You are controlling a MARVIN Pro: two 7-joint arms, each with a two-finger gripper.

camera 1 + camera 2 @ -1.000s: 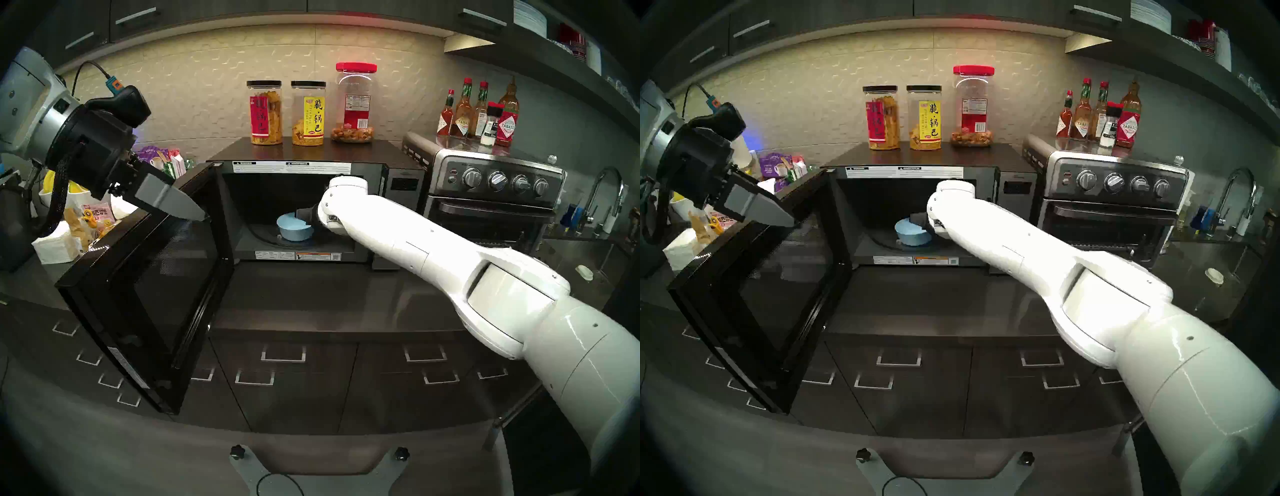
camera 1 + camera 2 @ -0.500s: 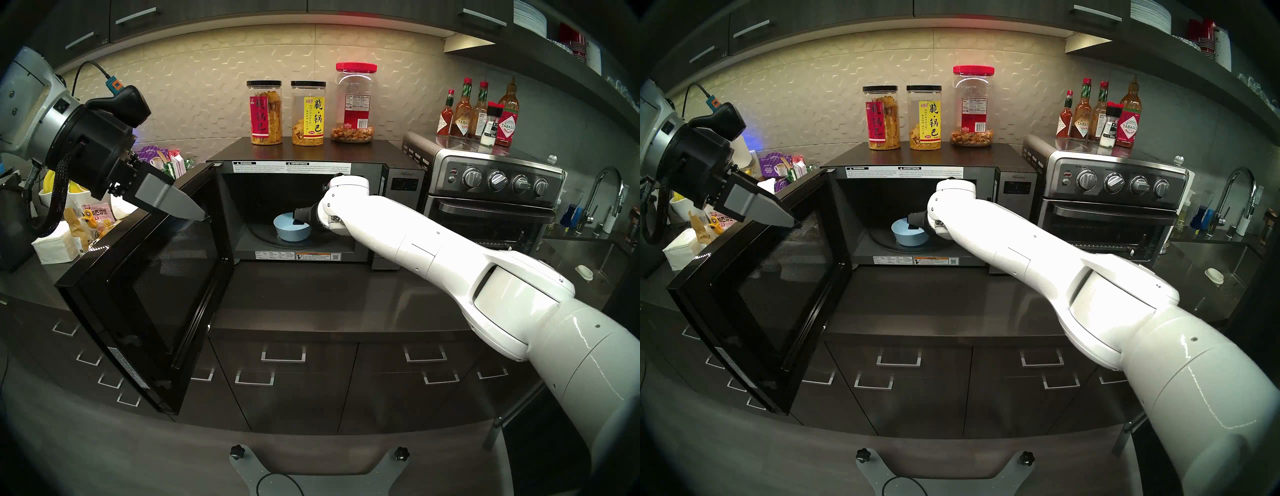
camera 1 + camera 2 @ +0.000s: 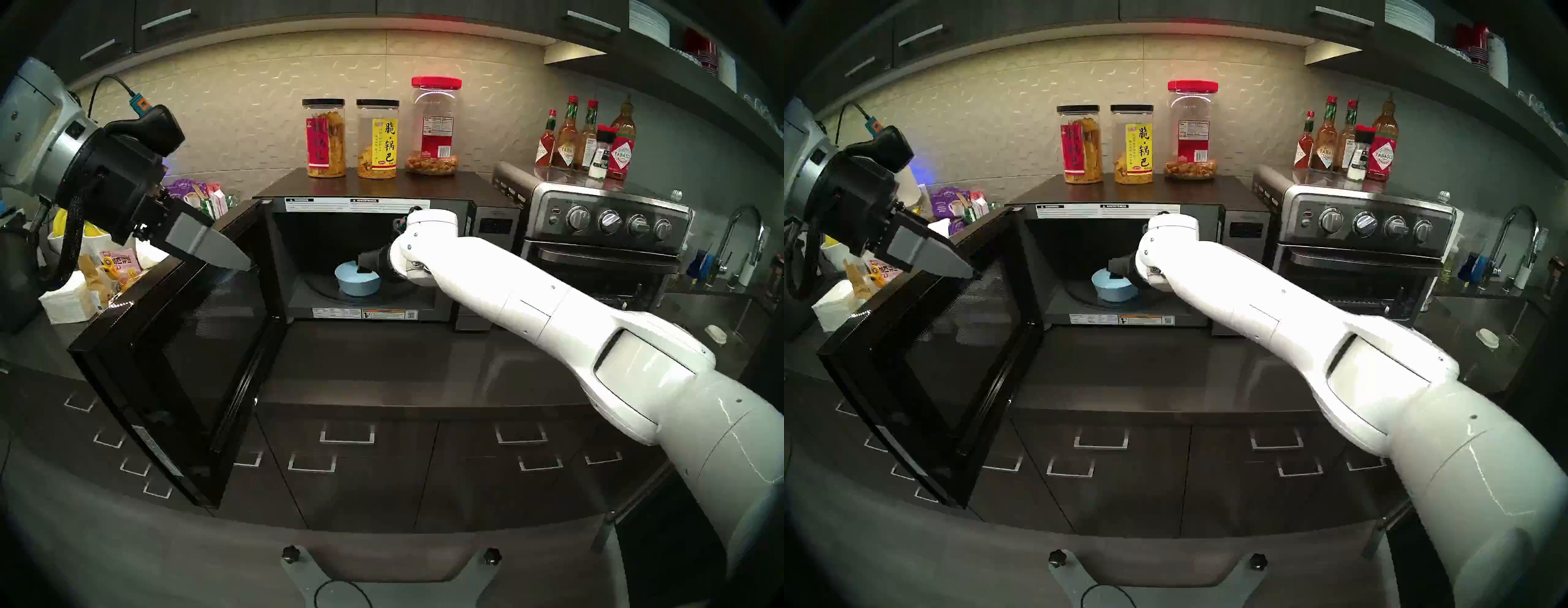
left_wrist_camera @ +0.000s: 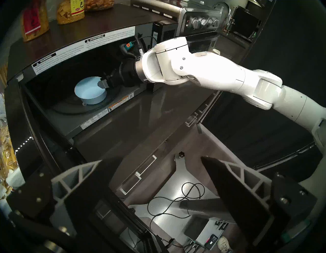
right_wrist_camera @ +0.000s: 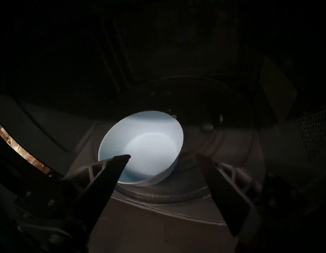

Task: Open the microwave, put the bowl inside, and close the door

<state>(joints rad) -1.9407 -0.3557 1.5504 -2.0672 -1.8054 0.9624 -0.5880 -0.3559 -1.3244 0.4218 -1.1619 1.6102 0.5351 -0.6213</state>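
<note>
The microwave (image 3: 382, 254), its door (image 3: 178, 352) swung wide, holds the empty light-blue bowl (image 3: 358, 282) upright on the glass turntable (image 4: 74, 106); 3 jars (image 3: 377, 138) on top hold snacks. The right gripper (image 5: 163, 156), clamped on the bowl's rim 1 second ago, now gapes just above it, gripping nothing. The left gripper (image 4: 151, 162) stays spread, empty, by the door's top edge.

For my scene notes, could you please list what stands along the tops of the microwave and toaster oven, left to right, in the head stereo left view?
Red-labelled jar → yellow-labelled jar → red-lidded jar → cluster of sauce bottles.
</note>
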